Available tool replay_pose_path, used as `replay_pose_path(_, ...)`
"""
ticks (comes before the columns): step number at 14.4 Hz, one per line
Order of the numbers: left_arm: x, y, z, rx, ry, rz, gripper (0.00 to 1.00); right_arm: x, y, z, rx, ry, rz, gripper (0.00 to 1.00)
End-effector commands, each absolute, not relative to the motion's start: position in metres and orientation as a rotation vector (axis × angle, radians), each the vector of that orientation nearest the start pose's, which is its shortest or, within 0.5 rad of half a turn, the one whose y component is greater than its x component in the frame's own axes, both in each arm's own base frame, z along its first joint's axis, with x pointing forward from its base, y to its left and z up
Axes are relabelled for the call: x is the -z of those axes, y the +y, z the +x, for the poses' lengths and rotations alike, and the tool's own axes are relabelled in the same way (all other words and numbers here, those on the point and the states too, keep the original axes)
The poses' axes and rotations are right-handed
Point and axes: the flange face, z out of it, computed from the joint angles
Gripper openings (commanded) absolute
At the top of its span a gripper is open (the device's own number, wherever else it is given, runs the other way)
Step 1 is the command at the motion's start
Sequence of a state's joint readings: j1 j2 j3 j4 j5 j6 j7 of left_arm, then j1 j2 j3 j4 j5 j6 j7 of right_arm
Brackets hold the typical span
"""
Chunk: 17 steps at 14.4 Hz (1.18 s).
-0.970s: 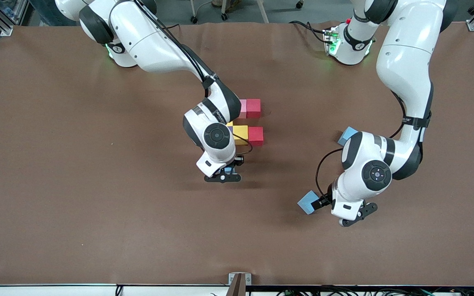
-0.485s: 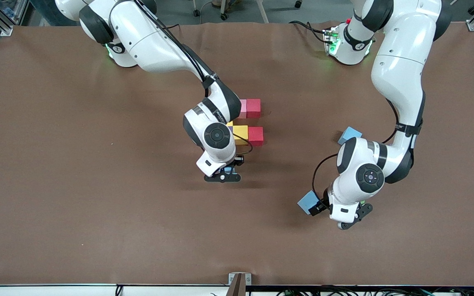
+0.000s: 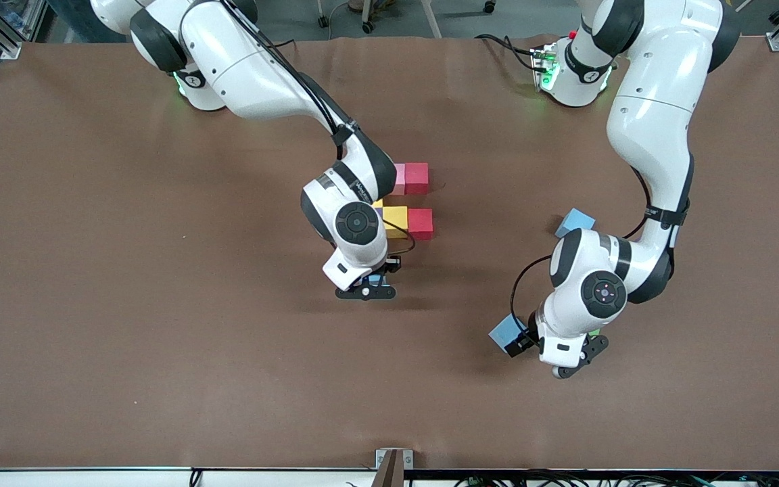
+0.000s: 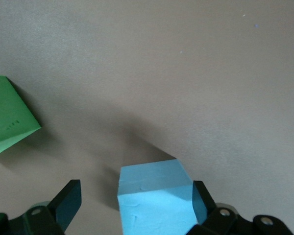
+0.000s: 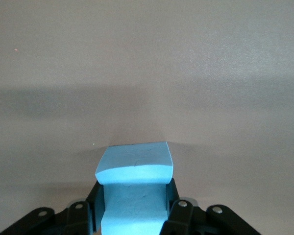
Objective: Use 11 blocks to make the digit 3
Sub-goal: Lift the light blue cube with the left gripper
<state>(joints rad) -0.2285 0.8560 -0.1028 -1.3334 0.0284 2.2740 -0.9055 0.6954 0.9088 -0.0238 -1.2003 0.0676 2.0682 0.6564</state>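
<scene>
Right claw closed on a light blue block; the right wrist view shows the cube pinched between both fingers, part of it standing out past the fingertips. The claw hangs low over bare bench, just on the front-camera side of the partly built digit 3.

Left claw spread wide, gripping nothing. In the left wrist view a second light blue block sits between the two fingers: one finger is at or against a side of the cube, the other finger stands clear with a gap. In the front view this block peeks out beside the left wrist, on the bench. A green cube lies near it on the bench, apart from the claw; in the front view only a sliver of green shows under the arm.

Digit so far, as visible: pink block touching a red block in one row; nearer the front camera, a yellow block touching another red block. A gap separates the two rows. The right arm hides the cubes at that arm's end of the figure; only slivers of yellow and purple show at its edge.

Third light blue block lies alone on the bench, beside the left forearm, toward the left arm's end.
</scene>
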Motion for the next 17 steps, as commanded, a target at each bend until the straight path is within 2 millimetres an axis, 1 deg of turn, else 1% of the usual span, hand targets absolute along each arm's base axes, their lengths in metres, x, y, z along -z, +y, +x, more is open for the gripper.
replay_pose_path(1,-0.233,-0.233,0.72,0.089,-0.979,-3.107,1.0,-0.226,0.473,0.577,-0.089,0.01,-3.155,0.03)
replay_pose_path(3,-0.232,-0.238,0.721,0.124,-0.98,-3.123,1.0,-0.226,0.469,0.581,-0.07,-0.003,-3.171,0.02)
replay_pose_path(5,-0.22,-0.244,0.72,0.14,-0.981,-3.133,1.0,-0.225,0.47,0.58,-0.07,-0.003,-3.171,0.02)
replay_pose_path(6,-0.22,-0.246,0.72,0.158,-1.018,-3.131,1.0,-0.226,0.47,0.58,-0.068,-0.001,-3.17,0.02)
replay_pose_path(7,-0.218,-0.254,0.718,0.16,-1.02,-3.132,1.0,-0.224,0.471,0.579,-0.069,-0.005,-3.172,0.02)
replay_pose_path(8,-0.214,-0.257,0.716,0.151,-1.015,-3.131,1.0,-0.224,0.471,0.579,-0.069,-0.002,-3.172,0.03)
replay_pose_path(9,-0.213,-0.255,0.715,0.148,-1.012,-3.129,1.0,-0.224,0.472,0.579,-0.067,-0.005,-3.171,0.03)
replay_pose_path(11,-0.21,-0.254,0.715,0.142,-1.015,-3.122,0.99,-0.224,0.473,0.577,-0.071,0.0,-3.17,0.08)
replay_pose_path(12,-0.21,-0.254,0.715,0.141,-1.017,-3.123,0.99,-0.224,0.473,0.577,-0.076,0.005,-3.173,0.16)
replay_pose_path(13,-0.21,-0.252,0.715,0.141,-1.019,-3.122,0.96,-0.225,0.471,0.578,-0.081,0.009,-3.177,0.33)
replay_pose_path(14,-0.208,-0.251,0.715,0.139,-1.024,-3.12,0.92,-0.225,0.471,0.578,-0.083,-0.005,-3.176,0.79)
replay_pose_path(15,-0.208,-0.252,0.714,0.135,-1.026,-3.119,0.87,-0.225,0.469,0.579,-0.082,-0.006,-3.176,1.0)
replay_pose_path(17,-0.208,-0.252,0.714,0.135,-1.026,-3.119,0.73,-0.225,0.469,0.579,-0.082,-0.006,-3.176,1.0)
